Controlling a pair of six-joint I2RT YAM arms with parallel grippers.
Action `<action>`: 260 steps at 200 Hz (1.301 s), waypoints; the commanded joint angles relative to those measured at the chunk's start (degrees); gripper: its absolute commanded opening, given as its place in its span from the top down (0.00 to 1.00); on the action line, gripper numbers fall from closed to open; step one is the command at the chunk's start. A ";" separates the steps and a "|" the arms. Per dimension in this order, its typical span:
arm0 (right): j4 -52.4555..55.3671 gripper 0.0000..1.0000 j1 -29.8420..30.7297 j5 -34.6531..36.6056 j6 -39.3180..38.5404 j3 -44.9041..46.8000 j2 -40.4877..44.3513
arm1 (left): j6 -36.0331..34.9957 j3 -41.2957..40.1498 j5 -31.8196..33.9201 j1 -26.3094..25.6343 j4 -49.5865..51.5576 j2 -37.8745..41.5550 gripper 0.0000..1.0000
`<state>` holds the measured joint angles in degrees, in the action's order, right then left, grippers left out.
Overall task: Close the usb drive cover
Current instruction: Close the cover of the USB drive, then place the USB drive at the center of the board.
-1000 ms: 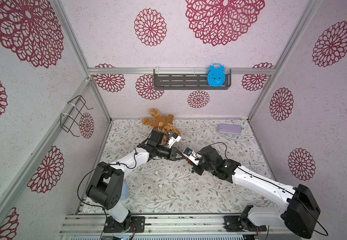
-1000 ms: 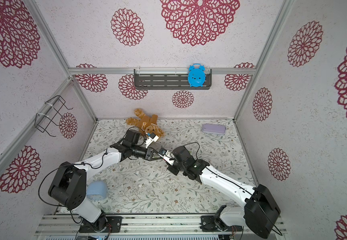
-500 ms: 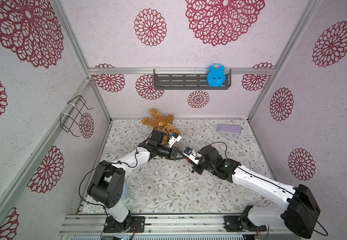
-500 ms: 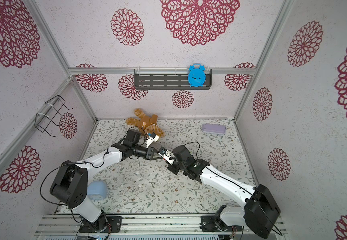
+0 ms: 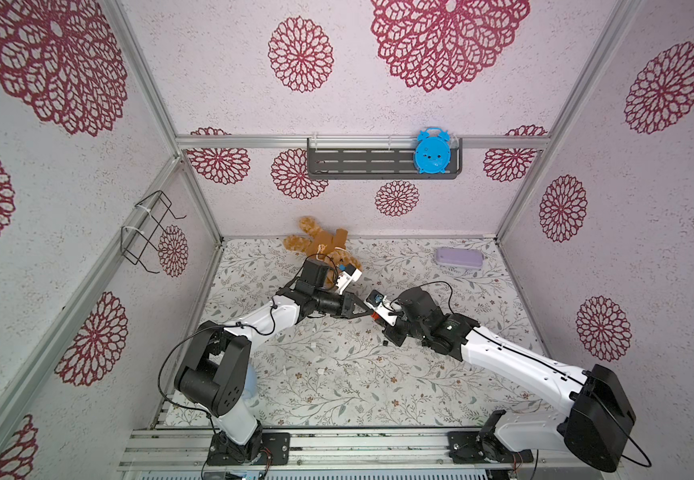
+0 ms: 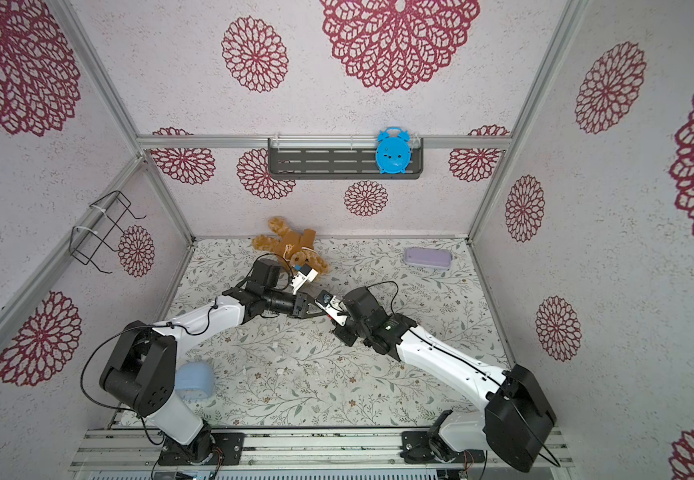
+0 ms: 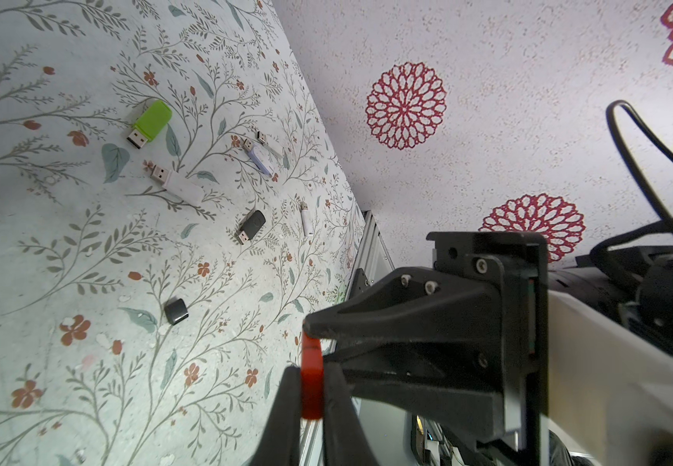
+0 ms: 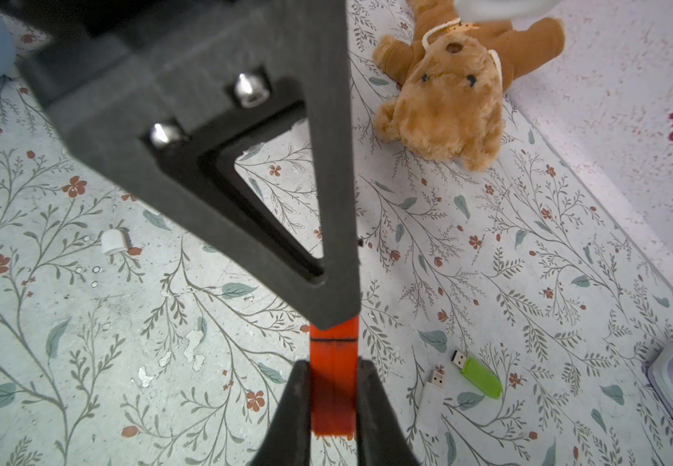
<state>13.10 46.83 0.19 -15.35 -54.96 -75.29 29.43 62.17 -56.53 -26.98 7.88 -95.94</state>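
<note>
Two pincers, both mine | left gripper (image 7: 311, 377) and right gripper (image 8: 333, 373) each pinching one end of small orange-red plastic usb drive (image 8: 333, 407); drive aloft between them, over floral tabletop (image 8: 85, 322)

Smooth plastic usb drive (image 8: 333, 395), fuzzy plush bear (image 8: 447, 101), matt floral-printed tabletop (image 8: 85, 322).

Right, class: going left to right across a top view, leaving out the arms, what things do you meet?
Wire rack → blue cup → teddy → purple case.
</note>
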 commanded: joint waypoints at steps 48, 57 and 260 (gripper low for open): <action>-15.75 0.83 1.19 -0.95 1.53 -3.16 3.83 | -0.75 -1.75 2.57 -4.09 0.34 -0.62 0.91; -14.25 0.83 0.92 0.86 1.00 -1.82 3.80 | 0.51 -1.84 4.43 -3.60 -0.91 0.92 0.88; 16.68 0.82 -14.31 -5.04 9.36 -27.70 -39.89 | -6.14 -24.39 57.75 2.77 -3.92 47.80 0.03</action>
<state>21.63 32.86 -4.78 -3.95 -76.90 -111.33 25.61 39.51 -4.91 -24.47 3.33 -50.15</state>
